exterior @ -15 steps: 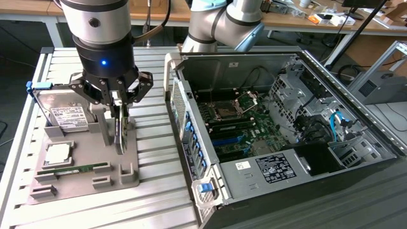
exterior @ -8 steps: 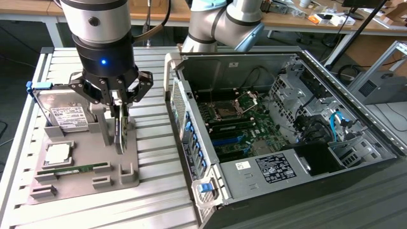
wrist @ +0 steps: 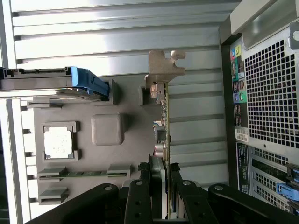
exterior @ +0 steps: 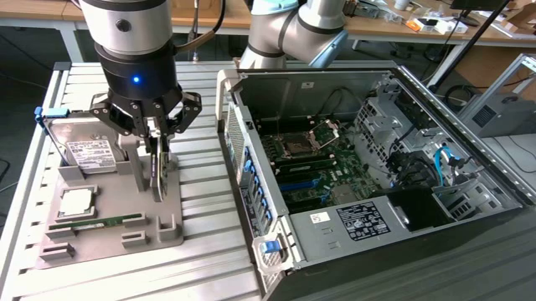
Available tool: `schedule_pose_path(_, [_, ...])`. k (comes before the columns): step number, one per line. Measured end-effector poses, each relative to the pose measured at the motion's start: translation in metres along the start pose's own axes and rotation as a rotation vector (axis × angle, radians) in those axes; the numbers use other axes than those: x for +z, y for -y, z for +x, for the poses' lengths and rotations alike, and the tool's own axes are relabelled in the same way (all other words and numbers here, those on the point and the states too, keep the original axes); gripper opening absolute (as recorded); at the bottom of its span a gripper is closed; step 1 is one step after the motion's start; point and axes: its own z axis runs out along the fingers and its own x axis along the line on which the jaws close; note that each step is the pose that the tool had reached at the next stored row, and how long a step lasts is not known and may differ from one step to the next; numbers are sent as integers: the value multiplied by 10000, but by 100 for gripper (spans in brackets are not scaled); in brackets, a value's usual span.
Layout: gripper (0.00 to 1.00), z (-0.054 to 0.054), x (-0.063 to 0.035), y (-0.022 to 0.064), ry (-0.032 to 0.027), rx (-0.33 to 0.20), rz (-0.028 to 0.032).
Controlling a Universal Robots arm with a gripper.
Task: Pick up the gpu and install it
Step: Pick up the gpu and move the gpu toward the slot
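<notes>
The gpu [exterior: 159,172] is a thin dark card standing on edge over the grey holder tray [exterior: 109,241], close to the tray's side nearest the computer case. My gripper [exterior: 157,147] comes down on it from above. In the wrist view the gpu [wrist: 163,116] runs away from the gripper [wrist: 162,172] to its pale metal bracket [wrist: 163,70] at the far end. One dark finger [wrist: 148,186] lies against each face of the card, so the gripper is shut on the gpu. I cannot tell whether the card's lower edge still rests in the tray.
The tray also holds a silver hard drive [exterior: 84,147] on edge, a square processor [exterior: 75,200] and a green memory stick [exterior: 100,221]. The open computer case [exterior: 469,125] lies at the exterior view's right, motherboard [exterior: 318,169] exposed. Everything rests on a ribbed metal table [exterior: 201,125].
</notes>
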Motion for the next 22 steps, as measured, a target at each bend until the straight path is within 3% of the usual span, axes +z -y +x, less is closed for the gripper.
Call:
schedule_pose_path(8, [27,0,-13,-1,0,0,-1])
schedule_pose_path(10, [27,-2,-76,-3,-5,2,-64])
schedule_pose_path(22, [27,-3,-102,-4,-6,2,-82])
